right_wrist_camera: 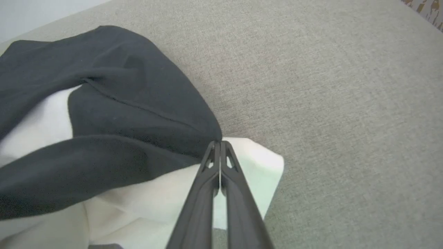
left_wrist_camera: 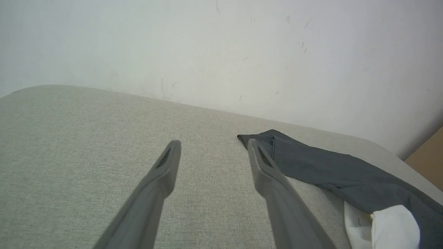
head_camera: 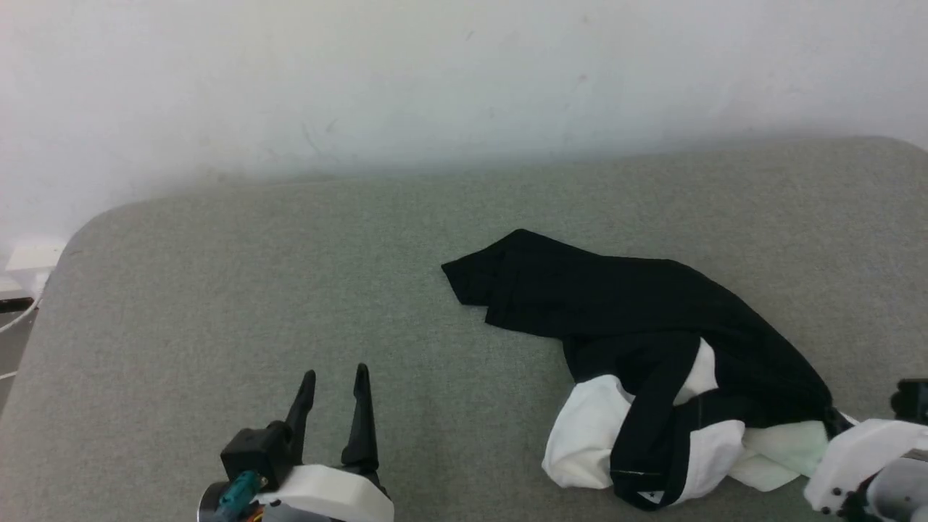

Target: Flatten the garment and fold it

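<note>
**Barely a pinch: the right gripper is risking a slip**

The soft white-bodied T-shirt with black short sleeves and collar [head_camera: 638, 319] is lying crumpled on the right part of the grey-green woven fabric surface [head_camera: 217, 290]. One black sleeve is reaching toward the middle, and white cloth is bunching under a twisted black band.

The right gripper [right_wrist_camera: 220, 143] is pressing its two long dark fingers together just where black cloth is meeting white. The folds are converging on its tips, so it is probably clamping only a thin nip of the T-shirt. A nip that small is likely to be slipping free under any firm pull.

If only one layer is being held, pulling may tighten the twist instead of spreading the cloth. The heap is also sitting near the surface's front edge, so a drag that way could be sending it over.

The left gripper [head_camera: 336, 371] is hovering with its fingers apart, holding nothing, well apart from the bundle. With nothing anchoring the far side, the whole T-shirt may be sliding along rather than flattening.
</note>
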Robot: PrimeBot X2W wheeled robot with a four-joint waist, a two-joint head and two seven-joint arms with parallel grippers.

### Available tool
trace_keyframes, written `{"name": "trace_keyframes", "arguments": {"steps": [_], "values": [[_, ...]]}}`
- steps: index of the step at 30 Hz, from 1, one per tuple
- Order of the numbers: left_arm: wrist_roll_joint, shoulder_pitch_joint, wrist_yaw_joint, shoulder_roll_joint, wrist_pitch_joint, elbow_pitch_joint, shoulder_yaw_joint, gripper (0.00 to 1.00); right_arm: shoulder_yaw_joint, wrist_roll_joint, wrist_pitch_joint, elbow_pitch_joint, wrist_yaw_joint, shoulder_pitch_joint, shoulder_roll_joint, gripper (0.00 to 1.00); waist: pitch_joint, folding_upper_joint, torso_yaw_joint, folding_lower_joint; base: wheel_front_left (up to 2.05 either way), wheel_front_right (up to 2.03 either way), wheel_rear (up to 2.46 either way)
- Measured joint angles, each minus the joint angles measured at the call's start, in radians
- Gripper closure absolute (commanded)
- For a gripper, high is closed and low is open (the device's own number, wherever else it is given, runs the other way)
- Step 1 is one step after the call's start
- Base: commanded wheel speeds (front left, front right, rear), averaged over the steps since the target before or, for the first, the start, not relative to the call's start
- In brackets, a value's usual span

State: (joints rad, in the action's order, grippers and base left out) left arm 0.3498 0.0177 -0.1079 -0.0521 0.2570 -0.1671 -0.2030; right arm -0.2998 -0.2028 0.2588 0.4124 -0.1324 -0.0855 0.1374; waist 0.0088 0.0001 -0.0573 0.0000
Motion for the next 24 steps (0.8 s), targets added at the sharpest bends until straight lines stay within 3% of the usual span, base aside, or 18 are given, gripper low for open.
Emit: {"name": "trace_keyframes", "arguments": {"steps": [1, 5, 10, 16, 24], "values": [[0.0, 0.0, 0.0, 0.0, 0.0, -0.004, -0.003, 0.0, 0.011, 0.0, -0.017, -0.008, 0.0, 0.003, -0.008, 0.0, 0.0, 0.0, -0.003, 0.0, 0.0, 0.0, 0.0], [-0.001, -0.004, 0.003, -0.001, -0.011, -0.017, -0.021, 0.0, 0.028, 0.023, -0.159, -0.088, 0.0, 0.011, -0.02, 0.0, -0.005, 0.0, -0.015, 0.0, 0.0, 0.0, 0.0], [-0.007, -0.009, 0.003, -0.002, -0.029, -0.025, -0.04, 0.0, 0.078, 0.059, -0.26, -0.202, 0.0, 0.062, -0.037, 0.0, -0.026, 0.0, -0.021, -0.0001, 0.0, 0.0, 0.0], [-0.01, -0.013, 0.021, -0.003, -0.078, -0.039, -0.086, 0.0, 0.201, 0.101, -0.292, -0.367, 0.0, 0.155, -0.059, 0.0, -0.05, 0.0, -0.035, -0.0001, 0.0, 0.0, 0.0], [-0.015, -0.13, 0.086, -0.001, -0.215, -0.109, -0.227, 0.0, 0.337, 0.105, -0.248, -0.566, 0.0, 0.27, -0.075, 0.0, -0.05, 0.0, -0.055, -0.0001, 0.0, 0.0, 0.0]]}}
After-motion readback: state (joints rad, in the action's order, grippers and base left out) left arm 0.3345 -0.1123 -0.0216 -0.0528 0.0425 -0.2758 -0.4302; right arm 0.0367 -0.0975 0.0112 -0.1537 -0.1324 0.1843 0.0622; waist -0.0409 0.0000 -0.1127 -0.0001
